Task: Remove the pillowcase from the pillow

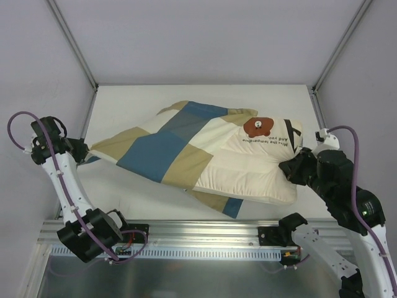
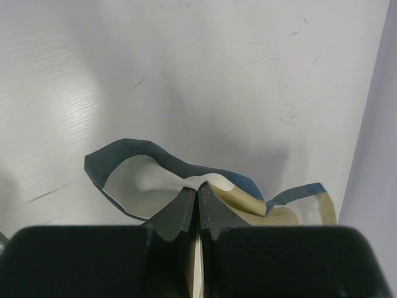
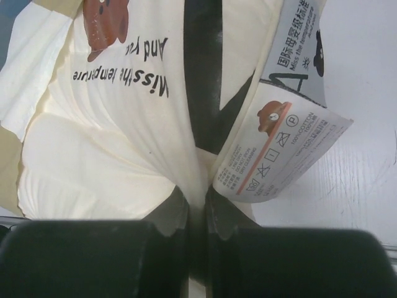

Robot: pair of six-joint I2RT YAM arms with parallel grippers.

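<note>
The checked blue, tan and cream pillowcase [image 1: 167, 146] lies across the middle of the table and covers the left part of the pillow [image 1: 248, 171]. The cream pillow sticks out to the right, showing a brown bear print and lettering. My left gripper [image 1: 84, 151] is shut on the pillowcase's left corner [image 2: 186, 183]. My right gripper [image 1: 290, 166] is shut on the pillow's right end [image 3: 192, 167], beside its printed care label [image 3: 279, 149].
A white table top [image 1: 124, 105] carries everything, with metal frame posts [image 1: 71, 43] at the back corners and a rail [image 1: 205, 233] along the near edge. Grey walls close in left, right and behind.
</note>
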